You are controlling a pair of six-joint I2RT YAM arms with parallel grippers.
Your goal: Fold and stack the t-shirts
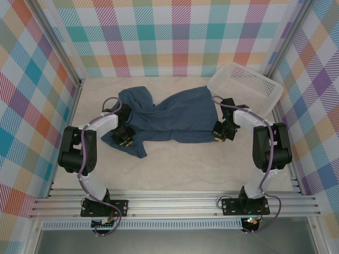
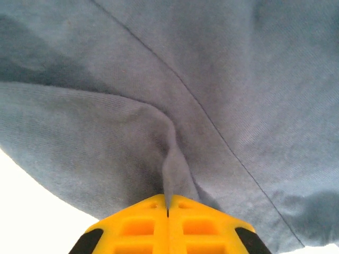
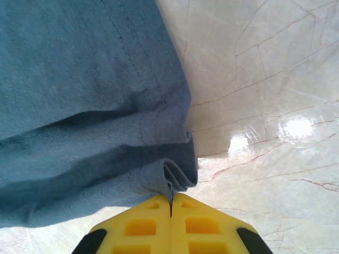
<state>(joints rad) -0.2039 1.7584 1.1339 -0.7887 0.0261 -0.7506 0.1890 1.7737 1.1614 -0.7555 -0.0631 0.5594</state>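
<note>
Right now I'm pinching the t-shirt (image 1: 169, 119) at both ends: the left gripper (image 2: 168, 210) is clamping a fold, the right gripper (image 3: 170, 201) a hem corner. It's lying rumpled on the table (image 1: 185, 169), stretching sideways between them.

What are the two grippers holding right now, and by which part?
Both hold the t-shirt. The left gripper is shut on a pinched fold of its cloth; the right gripper is shut on a bunched bit of its stitched hem.
</note>
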